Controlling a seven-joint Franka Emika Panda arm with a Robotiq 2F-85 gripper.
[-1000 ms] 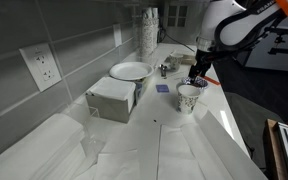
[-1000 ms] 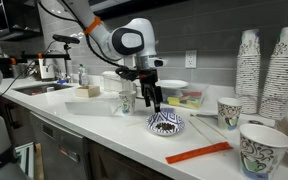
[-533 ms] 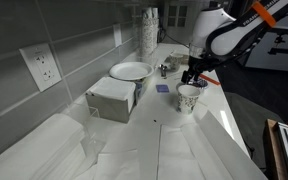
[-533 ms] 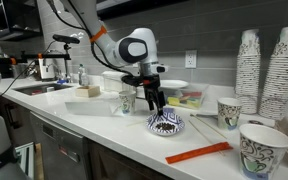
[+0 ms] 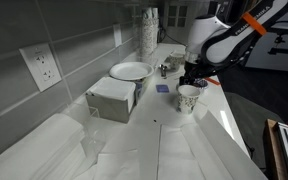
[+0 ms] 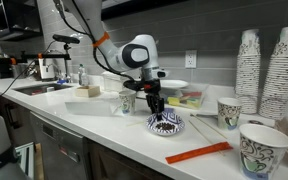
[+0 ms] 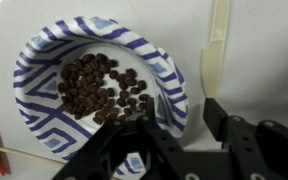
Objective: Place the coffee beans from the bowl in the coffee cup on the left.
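Note:
The bowl has a blue-and-white pattern and holds a pile of dark coffee beans. In an exterior view the bowl sits on the white counter, right of the speckled coffee cup. My gripper is open, low over the bowl's right side, one finger inside the rim and one outside. It shows in both exterior views. The coffee cup stands just in front of the gripper. The cup partly hides the bowl in one view.
Tall stacks of paper cups and two patterned cups stand right of the bowl, with an orange stick in front. A white dish, a white box and a sink are nearby.
The gripper has come down from above the bowl to its rim, shifting slightly toward the coffee cup. Bowl and cup have not moved.

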